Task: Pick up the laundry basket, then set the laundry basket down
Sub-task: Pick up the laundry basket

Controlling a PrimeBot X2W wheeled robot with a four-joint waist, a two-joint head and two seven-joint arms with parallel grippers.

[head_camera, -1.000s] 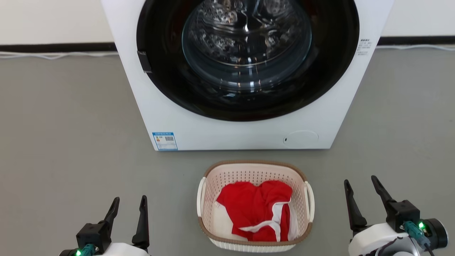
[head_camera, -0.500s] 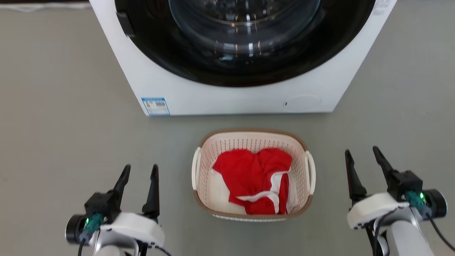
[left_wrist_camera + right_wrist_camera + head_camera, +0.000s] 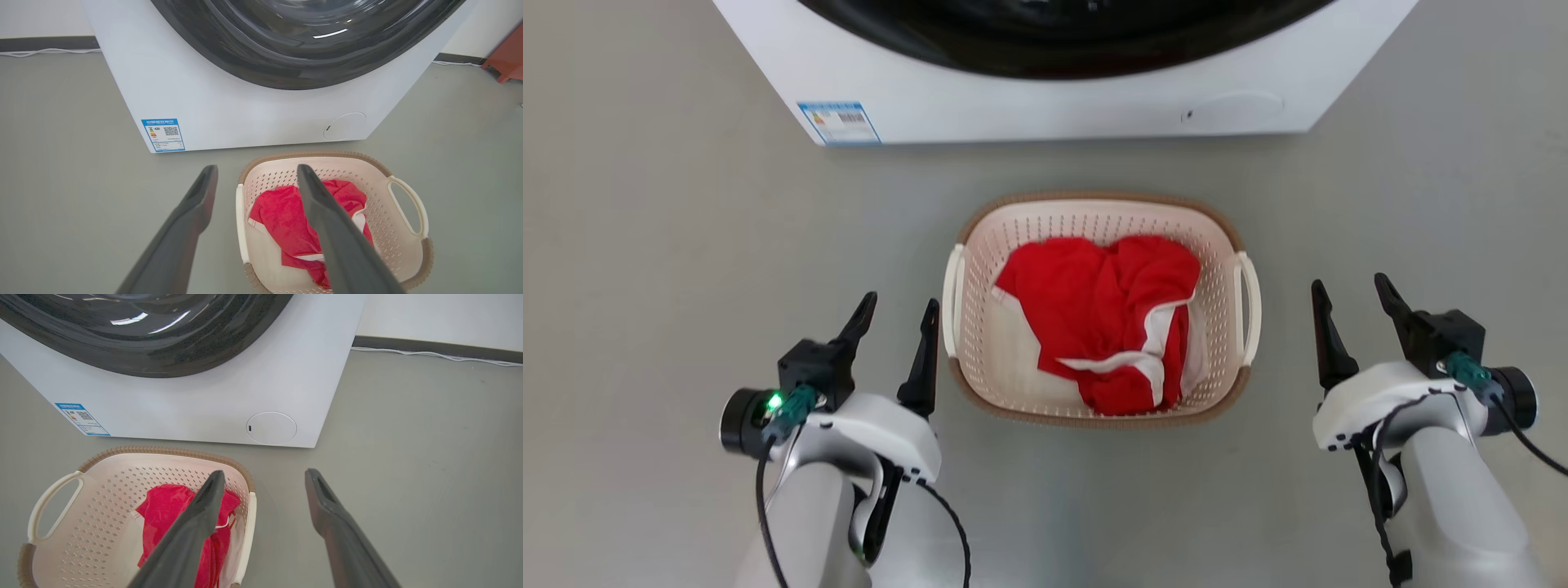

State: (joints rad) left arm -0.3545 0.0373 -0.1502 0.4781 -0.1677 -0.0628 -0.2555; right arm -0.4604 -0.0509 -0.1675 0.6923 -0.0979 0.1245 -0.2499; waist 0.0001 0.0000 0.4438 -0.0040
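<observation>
The laundry basket (image 3: 1094, 198) stands on the grey floor in front of the washing machine, cream-white and perforated with a brown rim, and holds a red garment with white trim (image 3: 1103, 310). My left gripper (image 3: 900, 300) is open just left of the basket's left handle (image 3: 949, 298), its inner finger close beside it. My right gripper (image 3: 1348, 282) is open a short way right of the right handle (image 3: 1250, 294). In the left wrist view the basket (image 3: 314, 154) lies ahead of the open left gripper (image 3: 256, 167). In the right wrist view the basket (image 3: 163, 450) sits left of the open right gripper (image 3: 264, 471).
The white washing machine (image 3: 1045, 106) with its dark round door stands right behind the basket. A white cable (image 3: 429, 354) runs along the wall's dark skirting. A reddish-brown object (image 3: 506, 61) stands at the far right by the wall. Grey floor spreads on both sides.
The head camera has tilted down, so the machine and basket sit higher in view. Both arms have reached forward beside the basket; the left gripper has come close to the left handle.
</observation>
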